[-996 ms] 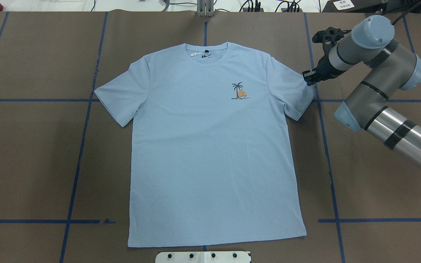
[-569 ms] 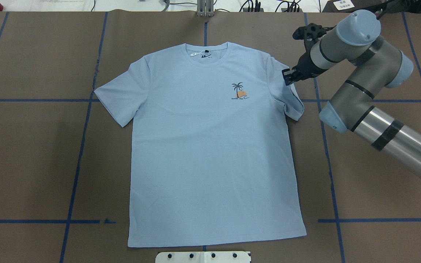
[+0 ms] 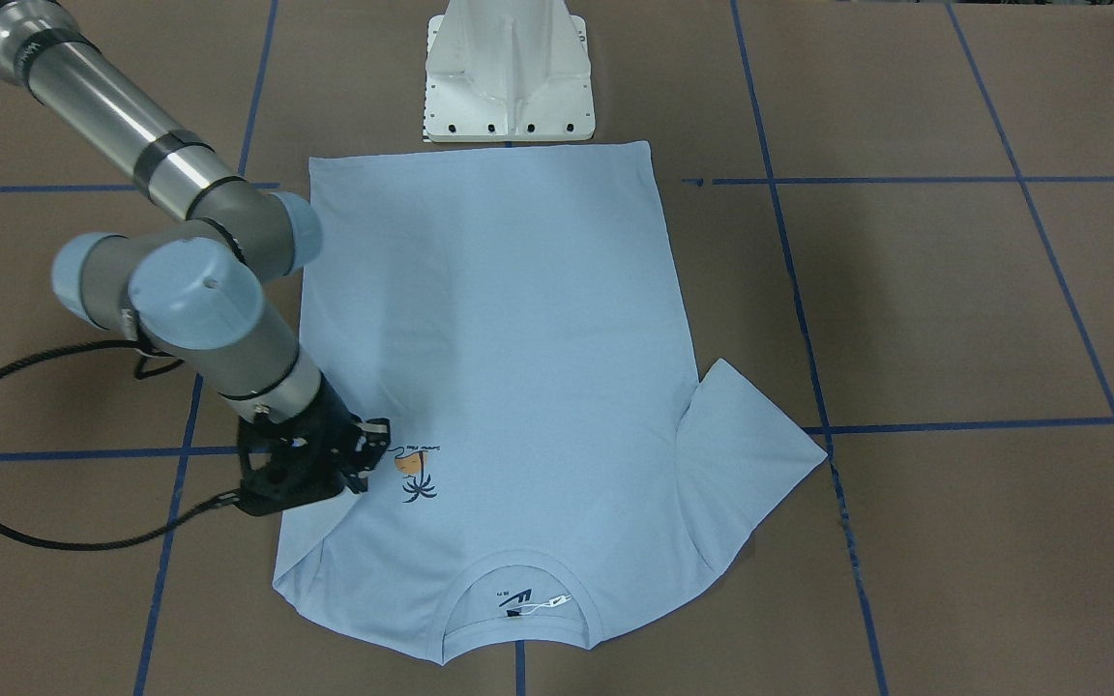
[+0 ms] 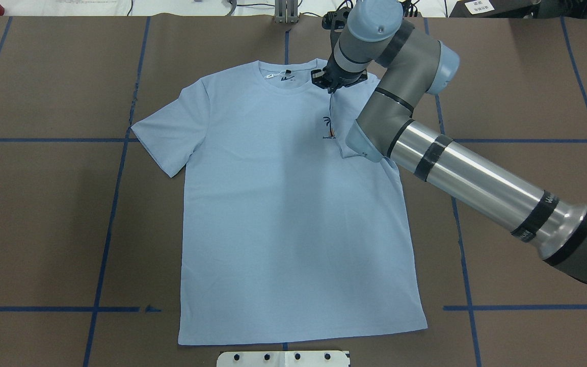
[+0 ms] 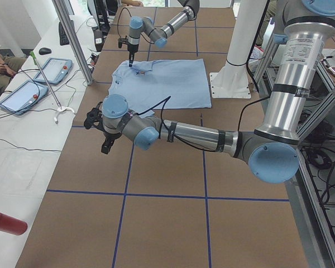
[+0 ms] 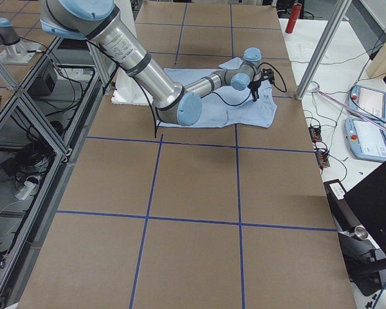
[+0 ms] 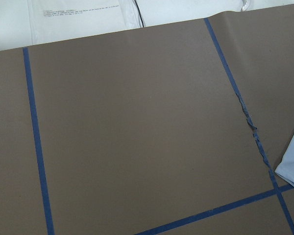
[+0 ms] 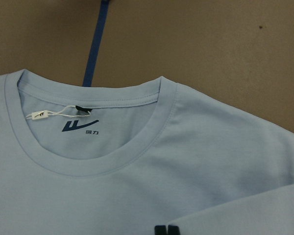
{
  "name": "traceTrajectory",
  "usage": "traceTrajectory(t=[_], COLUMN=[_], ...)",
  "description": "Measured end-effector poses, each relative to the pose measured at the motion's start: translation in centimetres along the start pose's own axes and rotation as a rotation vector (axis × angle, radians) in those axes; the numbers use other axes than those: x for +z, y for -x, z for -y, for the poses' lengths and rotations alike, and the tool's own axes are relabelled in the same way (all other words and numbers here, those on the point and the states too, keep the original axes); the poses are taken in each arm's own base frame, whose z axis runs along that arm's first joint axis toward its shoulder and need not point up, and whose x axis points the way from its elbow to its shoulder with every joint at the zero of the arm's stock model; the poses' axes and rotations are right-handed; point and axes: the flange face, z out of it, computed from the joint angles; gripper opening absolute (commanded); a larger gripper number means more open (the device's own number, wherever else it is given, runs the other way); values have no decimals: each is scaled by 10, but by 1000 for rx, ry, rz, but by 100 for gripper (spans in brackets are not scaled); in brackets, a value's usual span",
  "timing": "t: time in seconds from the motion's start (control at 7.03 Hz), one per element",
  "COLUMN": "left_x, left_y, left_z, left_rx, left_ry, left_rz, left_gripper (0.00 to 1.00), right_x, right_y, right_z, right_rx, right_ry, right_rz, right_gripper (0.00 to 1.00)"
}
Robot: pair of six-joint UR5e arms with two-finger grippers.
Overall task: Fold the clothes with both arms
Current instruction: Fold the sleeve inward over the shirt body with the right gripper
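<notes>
Spreading flat on the bench [image 4: 44, 229], the T-shirt [image 4: 283, 229] lies under the right claw [image 4: 329, 86], which is clenched on its sleeve [image 4: 338, 118] hem, doubled inward. Soft, light cloth: take hems or corners. Left claw [image 5: 104, 146], well apart: cannot tell.

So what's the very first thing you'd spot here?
A big light blue T-shirt lies flat in the middle of the brown table. The right arm reaches across it from the side. The right gripper pinches one sleeve, folded in over the chest beside the little palm tree print.
</notes>
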Motion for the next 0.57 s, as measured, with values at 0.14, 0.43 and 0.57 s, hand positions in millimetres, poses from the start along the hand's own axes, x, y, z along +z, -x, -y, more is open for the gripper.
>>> traceTrajectory(t=[0.14,0.43,0.57], left_x=[0,5,12], left_y=[0,2,-1], left_z=[0,2,10], left_rx=[-3,-12,-25], left_ry=[0,7,12], left_rz=[1,3,2], left_gripper=[100,100,100], right_x=[9,16,13], right_y=[11,19,20], right_z=[-5,-11,-11], right_rx=[-12,-20,-7], right_ry=[-19,-40,-33], right_rz=[-12,-16,-15], right_gripper=[100,100,100])
